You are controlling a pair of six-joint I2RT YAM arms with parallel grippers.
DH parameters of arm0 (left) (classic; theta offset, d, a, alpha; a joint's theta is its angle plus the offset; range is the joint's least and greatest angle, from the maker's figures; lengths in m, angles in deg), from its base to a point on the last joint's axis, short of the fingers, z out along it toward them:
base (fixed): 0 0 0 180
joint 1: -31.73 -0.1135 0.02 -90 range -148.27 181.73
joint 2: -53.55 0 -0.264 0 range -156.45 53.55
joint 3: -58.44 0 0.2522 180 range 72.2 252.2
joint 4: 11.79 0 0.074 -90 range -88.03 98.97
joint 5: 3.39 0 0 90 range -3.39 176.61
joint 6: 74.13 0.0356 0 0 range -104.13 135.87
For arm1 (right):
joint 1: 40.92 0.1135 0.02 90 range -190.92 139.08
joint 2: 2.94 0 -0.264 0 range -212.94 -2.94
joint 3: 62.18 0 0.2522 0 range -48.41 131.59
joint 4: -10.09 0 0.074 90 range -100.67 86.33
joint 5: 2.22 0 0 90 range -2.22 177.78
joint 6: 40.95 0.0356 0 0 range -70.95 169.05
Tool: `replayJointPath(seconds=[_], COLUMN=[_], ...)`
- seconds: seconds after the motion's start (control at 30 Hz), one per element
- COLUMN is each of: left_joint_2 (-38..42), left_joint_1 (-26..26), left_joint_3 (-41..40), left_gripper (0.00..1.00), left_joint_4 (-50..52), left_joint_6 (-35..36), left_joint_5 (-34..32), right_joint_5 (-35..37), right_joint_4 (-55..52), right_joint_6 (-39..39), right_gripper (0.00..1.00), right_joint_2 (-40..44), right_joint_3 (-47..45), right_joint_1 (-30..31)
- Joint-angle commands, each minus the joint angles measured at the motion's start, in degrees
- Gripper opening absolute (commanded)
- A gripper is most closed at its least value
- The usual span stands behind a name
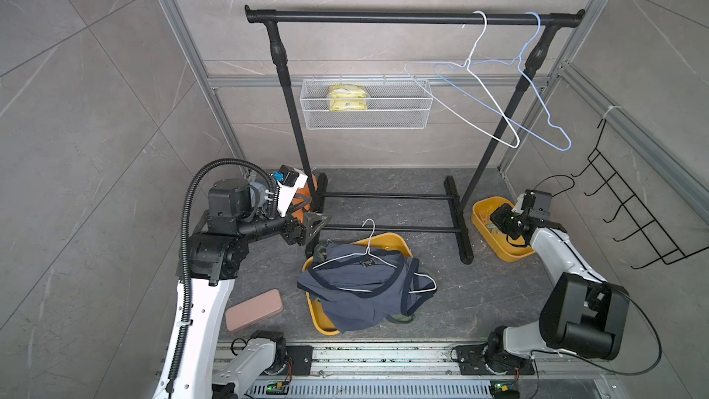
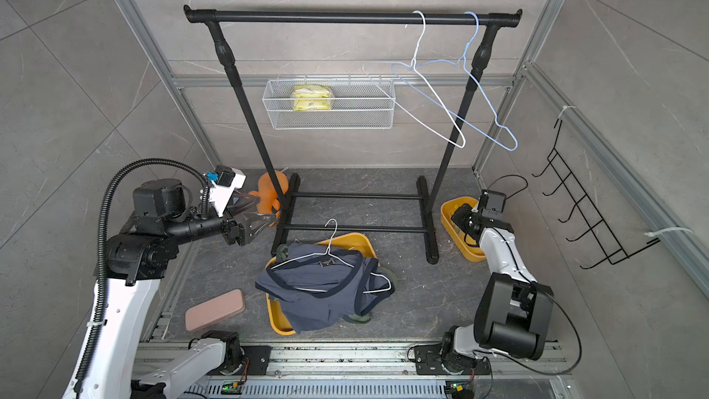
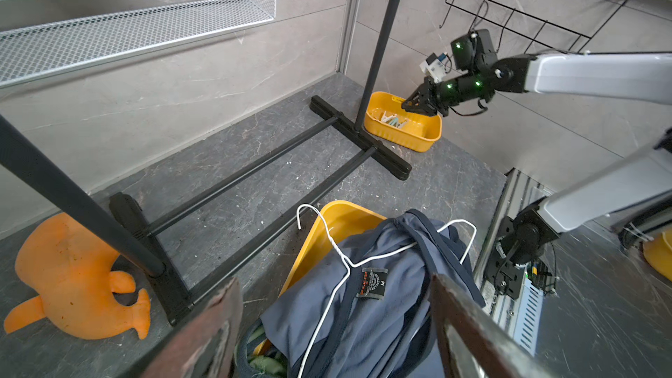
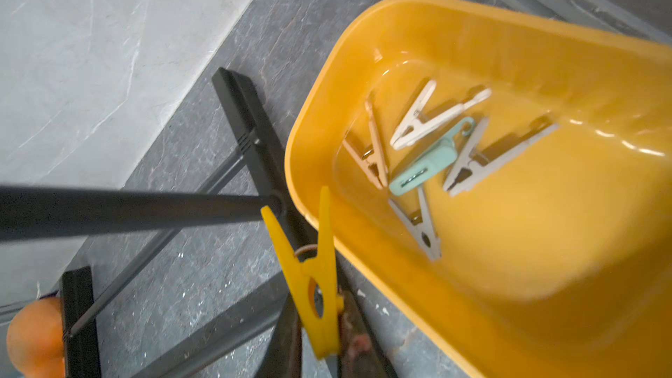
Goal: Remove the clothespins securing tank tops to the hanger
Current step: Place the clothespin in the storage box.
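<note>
**Q:** Which thing does the coming move turn on, and where is it?

**A:** The yellow clothespin [image 4: 312,278]. It is pinched by its closed end in the right gripper [image 3: 409,104], whose fingers are narrowed tight onto it. Its long axis continues the line of the fingers, forked end leading. In the right wrist view that end crosses the near rim of the small yellow bin [image 4: 454,27].

**Q:** Which way does the bin lie from the fingers?

**A:** Ahead and below. The left wrist view places the fingertips above the bin, close to one end wall; how high cannot be told. A release here would probably land the pin inside, but close to the rim, so a little more reach inward looks safer.

**Q:** Contents of the bin?

**A:** Five clothespins lying flat: one tan, one white, two grey and a mint-green clip [image 4: 425,169].

**Q:** The other arm?

**A:** The left gripper [image 2: 262,213] stands wide and empty, well apart from the bin. The right arm is plainly the nearer.

**Q:** And the tank tops [image 1: 356,293]?

**A:** They are heaped with a white wire hanger [image 1: 368,251] in a larger yellow tray [image 1: 395,243], well apart from the bin. A slate-blue one lies uppermost, with olive cloth showing beneath. No pin shows on them, so the held pin is likely the last.
</note>
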Motion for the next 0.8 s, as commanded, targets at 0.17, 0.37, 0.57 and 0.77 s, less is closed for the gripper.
replayJointPath(seconds=[0.17,0.37,0.57,0.77], left_joint_2=[1.0,1.3,0.9,0.8], left_joint_1=[-0.2,-0.1,-0.1,-0.1], left_joint_3=[-1.7,-2.5,-3.6,-3.0], left_gripper=[0.83,0.84,0.85,0.86], left_joint_4=[2.7,7.9,8.2,10.8], left_joint_6=[5.0,11.1,12.4,15.9], left_joint_5=[6.8,15.4,17.1,19.8], right_joint_5=[3.5,3.1,2.5,1.3], right_joint_4=[-4.4,-5.3,-7.3,-9.0], right_joint_6=[-0.9,-2.0,-3.3,-4.5], right_gripper=[0.0,0.06,0.24,0.31], right_joint_2=[-13.3,-18.4,-19.1,-18.8], right_joint_3=[7.3,9.9,12.0,13.3], right_joint_1=[-2.4,-2.5,-2.5,-2.7])
